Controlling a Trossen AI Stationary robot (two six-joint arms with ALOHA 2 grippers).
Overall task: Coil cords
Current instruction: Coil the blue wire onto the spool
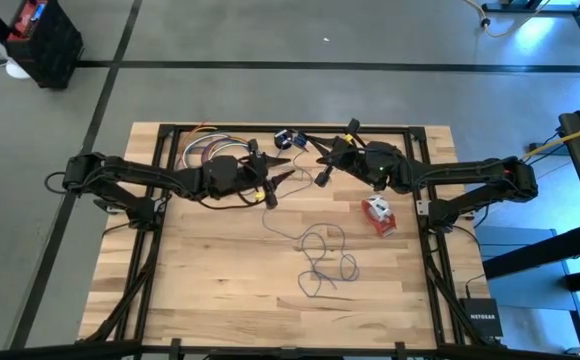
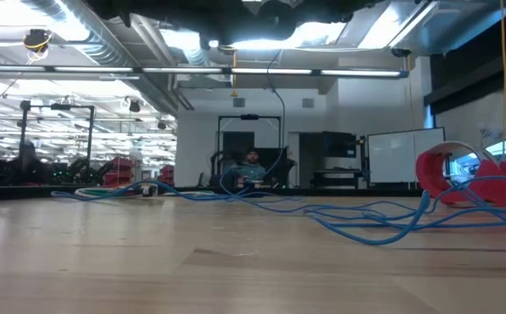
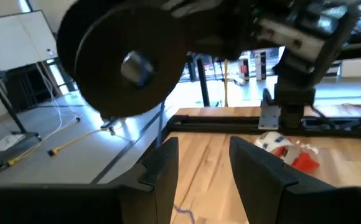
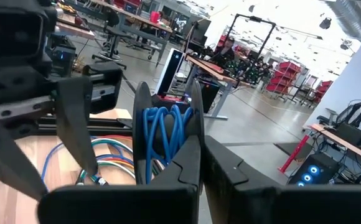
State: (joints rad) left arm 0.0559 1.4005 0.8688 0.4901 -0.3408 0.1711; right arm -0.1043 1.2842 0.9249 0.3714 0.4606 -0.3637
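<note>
My right gripper point(image 4: 208, 163) is held level above the table's far middle, shut on the small black round puck point(image 4: 166, 134), which has blue cord loops wound on it. In the left wrist view the puck point(image 3: 121, 62) shows as a black disc with a silver hub. Facing it, my left gripper point(image 3: 204, 171) stands open, level, just short of the puck. The thin bluish cord point(image 1: 325, 255) lies in loose loops on the table's middle, and one strand rises toward the grippers. The red-and-white tape dispenser point(image 1: 378, 215) lies on the table to the right. My right gripper pinches the puck between its two fingers at the rim nearest them point(image 4: 196, 146), coming in level from the table's right. The puck is lifted clear of the table, on edge, one flat face point(image 3: 137, 65) turned toward my left gripper. The exact contact is hidden by the fingers.
A bundle of coloured cables point(image 1: 205, 150) lies at the far left of the table, with a small dark object point(image 1: 288, 138) near the far rail. Black frame rails point(image 1: 430, 210) border the table. In the low view the blue cord point(image 2: 366, 218) trails across the wood.
</note>
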